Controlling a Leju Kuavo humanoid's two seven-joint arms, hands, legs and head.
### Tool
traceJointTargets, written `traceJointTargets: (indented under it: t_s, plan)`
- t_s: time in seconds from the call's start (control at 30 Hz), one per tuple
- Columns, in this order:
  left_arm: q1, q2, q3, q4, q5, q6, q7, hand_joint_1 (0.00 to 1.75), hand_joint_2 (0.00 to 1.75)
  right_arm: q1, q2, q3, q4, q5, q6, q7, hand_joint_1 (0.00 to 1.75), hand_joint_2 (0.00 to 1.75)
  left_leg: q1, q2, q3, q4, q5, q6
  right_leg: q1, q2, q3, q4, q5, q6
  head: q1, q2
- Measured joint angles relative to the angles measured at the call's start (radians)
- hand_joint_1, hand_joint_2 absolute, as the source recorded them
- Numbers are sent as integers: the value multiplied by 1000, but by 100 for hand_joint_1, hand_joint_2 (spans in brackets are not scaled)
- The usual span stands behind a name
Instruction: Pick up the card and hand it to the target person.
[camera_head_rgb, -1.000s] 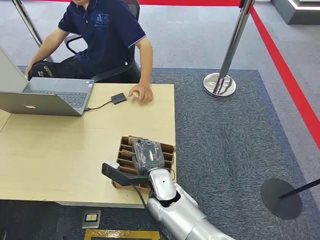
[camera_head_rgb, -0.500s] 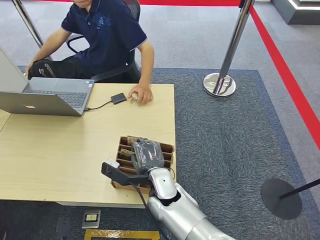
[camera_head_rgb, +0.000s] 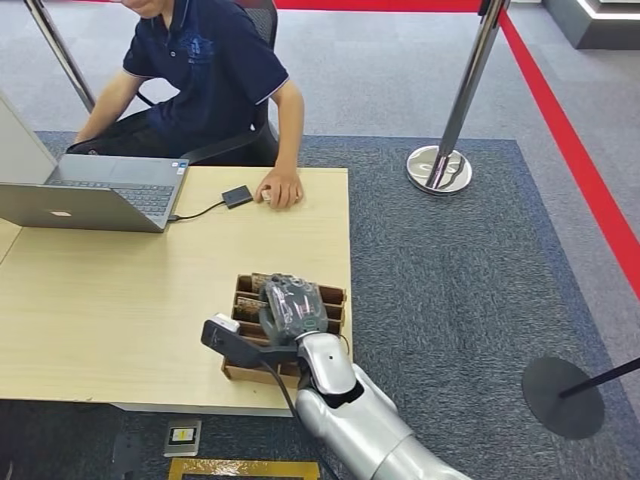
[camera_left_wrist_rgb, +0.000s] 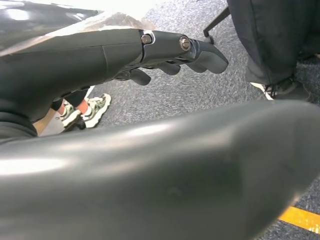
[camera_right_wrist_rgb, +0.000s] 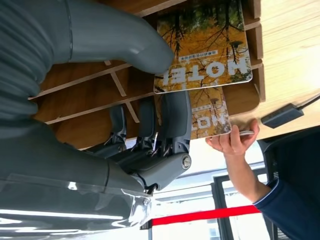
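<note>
Reaching into the slotted wooden card holder (camera_head_rgb: 253, 372), the right hand (camera_head_rgb: 293, 308) pinches a hotel card (camera_right_wrist_rgb: 205, 45) between thumb and fingers, so lifting it clear toward the seated person (camera_head_rgb: 204, 75) looks next.

upper autumn-leaf printed card (camera_right_wrist_rgb: 203, 47): large white letters "hotel", seen upside down in the right wrist view; a thin line of small print sits beside the word, too small to read.
lower autumn-leaf printed card (camera_right_wrist_rgb: 207, 116): part of the same white lettering shows at its edge, the rest hidden behind the dark fingers (camera_right_wrist_rgb: 175, 120) of the robot hand.
dark navy polo shirt of the seated person (camera_head_rgb: 207, 65): a pale chest print, too blurred to read.
silver open laptop on the bench (camera_head_rgb: 90, 190): a small pale logo mark on the outer back of its lid and a small sticker by the keyboard, neither readable.
</note>
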Motion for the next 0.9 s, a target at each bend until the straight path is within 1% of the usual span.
traceJointTargets:
  t_s: [0.13,0.3,0.53,0.9]
  plan:
    - [0,1,0,0,0,0,-2,0,0,2,-1,0,-21,-5,5,-5,108,175,0,0,0,0,0,0,0,0,0,0,0,0,0,0]
    - [0,2,0,0,2,1,-7,0,0,8,-6,0,-61,-13,5,-11,123,175,0,0,-1,0,0,0,0,0,-1,0,0,0,0,0]
    - [0,3,0,0,8,4,-12,0,0,24,-16,0,-132,-21,13,-11,127,175,0,0,-1,0,0,0,0,0,-1,0,0,0,0,0]
    - [2,3,0,0,18,12,-32,0,0,40,-26,0,-191,-24,25,-9,132,175,0,0,-1,0,0,0,0,0,-1,0,0,0,0,0]
